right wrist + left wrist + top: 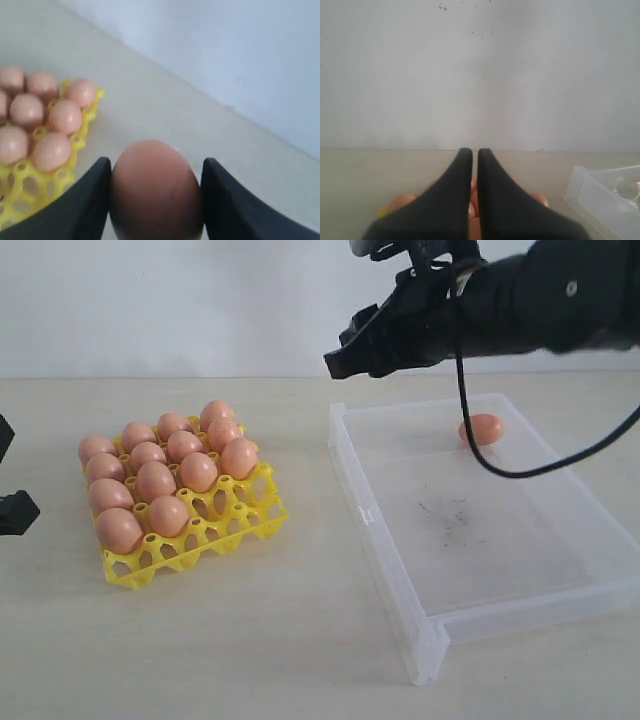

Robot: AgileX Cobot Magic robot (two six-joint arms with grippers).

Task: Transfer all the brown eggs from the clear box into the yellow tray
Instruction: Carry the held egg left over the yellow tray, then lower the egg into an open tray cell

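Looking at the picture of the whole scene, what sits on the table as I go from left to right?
yellow tray, with brown eggs in most of its cups → clear box, with a single brown egg at its far end

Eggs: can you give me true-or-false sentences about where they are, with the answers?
The right gripper holds a smooth orange-brown oval egg between its fingers. True.
The big clear plastic box is empty. False: one loose egg lies by its far wall.
The bright yellow plastic egg tray is full. False: several cups nearest the camera are bare.
The left gripper is shut, holding nothing. True.
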